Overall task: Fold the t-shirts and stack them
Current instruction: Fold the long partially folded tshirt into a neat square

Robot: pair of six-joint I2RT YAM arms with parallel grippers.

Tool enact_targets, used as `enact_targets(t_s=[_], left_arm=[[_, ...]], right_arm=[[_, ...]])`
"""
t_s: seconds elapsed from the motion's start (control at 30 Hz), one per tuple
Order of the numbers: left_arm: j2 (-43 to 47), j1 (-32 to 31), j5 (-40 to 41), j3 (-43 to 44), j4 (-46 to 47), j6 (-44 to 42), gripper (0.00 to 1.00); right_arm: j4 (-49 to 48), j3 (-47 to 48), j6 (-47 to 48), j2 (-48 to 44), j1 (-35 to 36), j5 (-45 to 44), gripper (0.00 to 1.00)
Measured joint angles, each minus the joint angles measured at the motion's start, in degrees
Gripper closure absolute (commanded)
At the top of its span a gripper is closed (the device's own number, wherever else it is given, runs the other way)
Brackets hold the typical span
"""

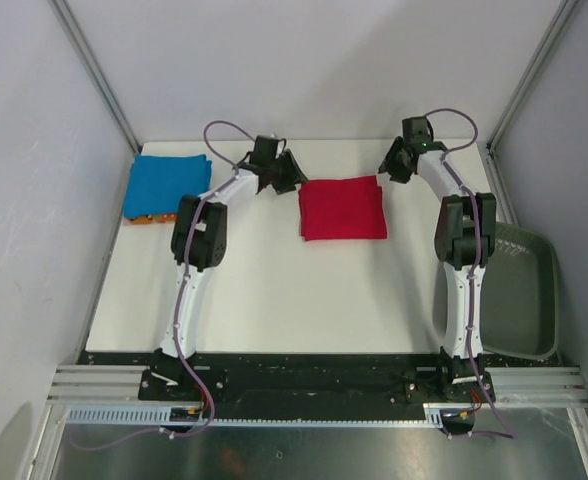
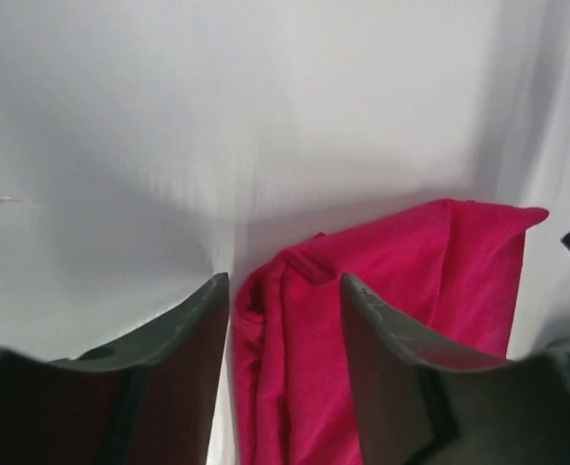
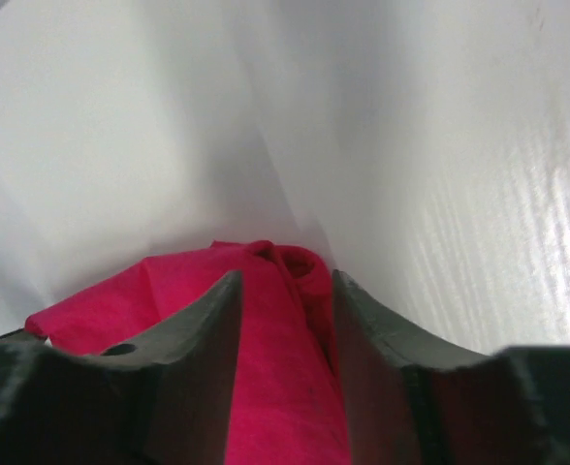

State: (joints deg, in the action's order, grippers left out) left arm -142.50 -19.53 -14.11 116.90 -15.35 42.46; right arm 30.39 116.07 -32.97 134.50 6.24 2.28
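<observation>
The red t-shirt [image 1: 342, 209] lies folded into a square at the back middle of the table. My left gripper [image 1: 292, 178] is open at its back left corner; in the left wrist view [image 2: 283, 286] the red cloth [image 2: 401, 262] shows between and beyond the jaws. My right gripper [image 1: 392, 165] is open at its back right corner; in the right wrist view [image 3: 285, 281] the rolled red edge [image 3: 169, 281] lies between the jaws. The folded blue t-shirt [image 1: 167, 187] lies at the back left on top of the orange one [image 1: 139, 219], of which only an edge shows.
A dark grey bin [image 1: 519, 290] stands at the right edge of the table beside the right arm. White walls close in the back and both sides. The white tabletop [image 1: 304, 300] stretches in front of the red shirt.
</observation>
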Motion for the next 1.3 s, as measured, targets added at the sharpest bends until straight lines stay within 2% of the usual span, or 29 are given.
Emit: enact_targets(t_s=[0.07, 0.13, 0.23, 0.33, 0.43, 0.53, 0.8, 1.03, 1.3], left_arm=[[0.44, 0.55, -0.09, -0.35, -0.02, -0.74, 0.35], [2.08, 1.14, -0.07, -1.99, -0.24, -1.33, 0.37], [6.01, 1.68, -0.11, -5.25, -0.24, -1.97, 0.51], [11.08, 1.75, -0.42, -8.92, -0.11, -2.51, 0.66], [13.84, 0.94, -1.55, -10.60, 0.24, -2.40, 0.77], [14.32, -0.83, -3.17, -10.84, 1.05, -2.32, 0.82], [8.92, -4.46, -7.19, -7.52, 1.20, -1.16, 0.85], [2.49, -3.50, -6.10, -5.95, 1.07, 0.59, 0.86], [1.95, -1.84, -5.57, -6.99, 2.43, 2.95, 0.86]], right_arm=[[0.85, 1.73, 0.92, -0.02, -0.24, -0.31, 0.47], [0.79, 2.36, 1.62, -0.39, -0.37, -0.48, 0.47], [0.61, 0.07, 2.12, -2.29, -0.37, -0.48, 0.51], [0.42, -6.03, 2.60, -6.62, 0.24, -0.28, 0.59], [-0.55, -10.86, 2.82, -9.92, 1.27, 0.42, 0.63], [-1.75, -14.10, 2.82, -11.85, 2.54, 1.51, 0.66], [-4.35, -14.69, 2.58, -10.82, 3.96, 4.57, 0.67], [-4.85, -14.69, 1.57, -5.49, 2.49, 4.92, 0.68], [-4.87, -14.69, 0.98, -4.46, 1.27, 5.70, 0.68]])
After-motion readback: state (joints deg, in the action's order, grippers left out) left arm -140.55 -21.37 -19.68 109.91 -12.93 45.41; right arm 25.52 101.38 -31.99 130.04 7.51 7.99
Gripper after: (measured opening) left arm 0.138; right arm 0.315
